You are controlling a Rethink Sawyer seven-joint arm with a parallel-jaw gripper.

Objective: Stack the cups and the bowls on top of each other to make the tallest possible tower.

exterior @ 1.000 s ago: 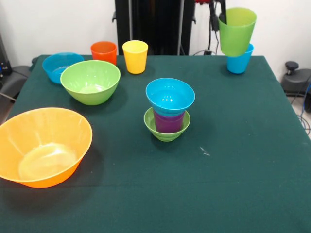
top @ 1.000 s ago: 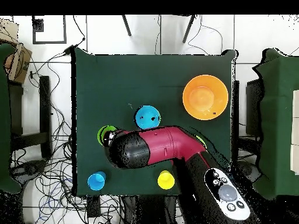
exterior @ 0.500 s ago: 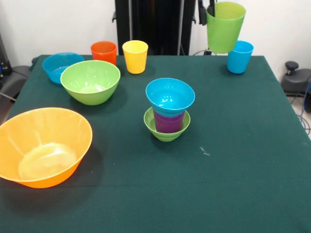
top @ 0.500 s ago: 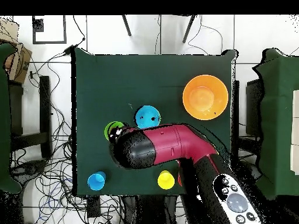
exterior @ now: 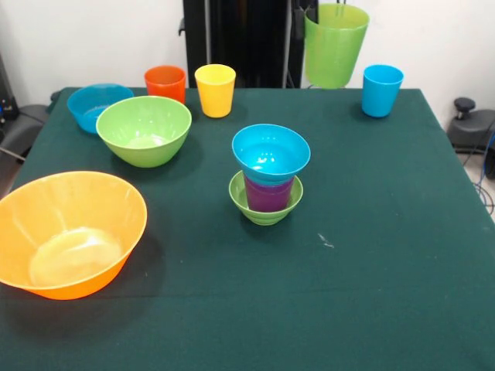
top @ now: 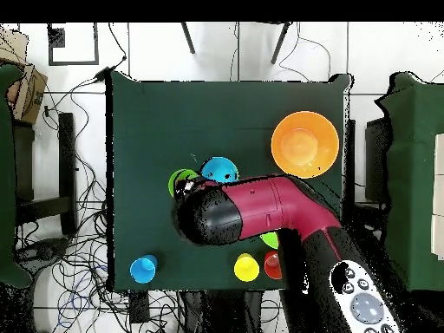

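A green cup (exterior: pixel 334 46) hangs in the air above the middle of the table, with my gripper (exterior: pixel 315 8) shut on its rim at the top of the front view. From overhead the green cup (top: pixel 182 182) shows just beside the tower, and the arm (top: pixel 251 212) hides the gripper. The tower (exterior: pixel 268 178) stands mid-table: a small green bowl (exterior: pixel 265 209) holds a purple cup (exterior: pixel 268 193), which carries a small blue bowl (exterior: pixel 271 152). A light blue cup (exterior: pixel 382 90) stands alone at the far right.
An orange cup (exterior: pixel 165 82) and a yellow cup (exterior: pixel 215 90) stand at the far edge. A medium blue bowl (exterior: pixel 97 105) and a medium green bowl (exterior: pixel 144 129) sit far left. The large orange bowl (exterior: pixel 68 232) lies near left.
The gripper has carried the green cup leftward in the front view, away from the light blue cup. Overhead, the cup has drawn close to the tower.
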